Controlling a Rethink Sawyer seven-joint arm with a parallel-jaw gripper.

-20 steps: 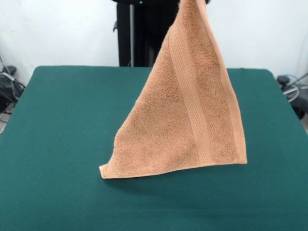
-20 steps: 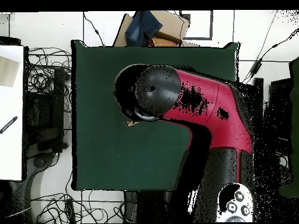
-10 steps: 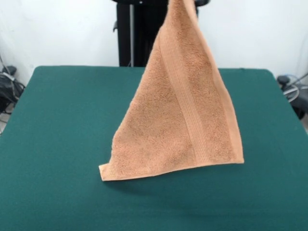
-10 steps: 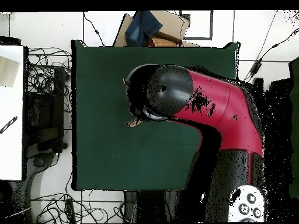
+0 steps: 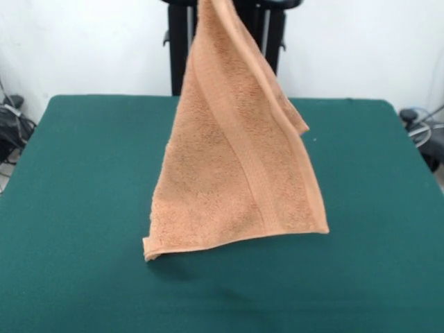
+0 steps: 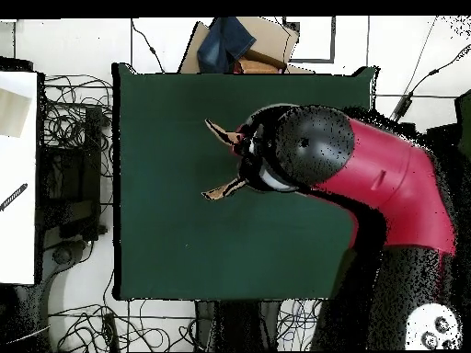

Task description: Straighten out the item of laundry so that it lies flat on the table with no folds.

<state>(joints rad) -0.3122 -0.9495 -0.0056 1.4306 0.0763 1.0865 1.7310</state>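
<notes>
The item of laundry, a peach-orange towel (image 5: pixel 236 173) with a woven band stripe, hangs as a tall triangle from a point above the front view's top edge. Its lower left corner (image 5: pixel 147 250) touches the dark green table (image 5: pixel 76 180); the lower right corner sits just above the felt. A fold hangs behind its right side. The gripper holding it up is hidden: above the edge in the front view, under the arm's black and red end (image 6: pixel 299 147) in the overhead view. There only towel tips (image 6: pixel 221 190) stick out over the table (image 6: pixel 166 239).
Beyond the table's edge in the overhead view lie a cardboard box with blue cloth (image 6: pixel 241 41), tangled cables (image 6: pixel 74 119) and a white surface (image 6: pixel 18 175). Cables and gear also sit off both table ends in the front view (image 5: pixel 10 125).
The towel's top has swung left in the front view, and its lower right corner has been drawn left. In the overhead view the arm's end has moved right. The lower left corner stayed put.
</notes>
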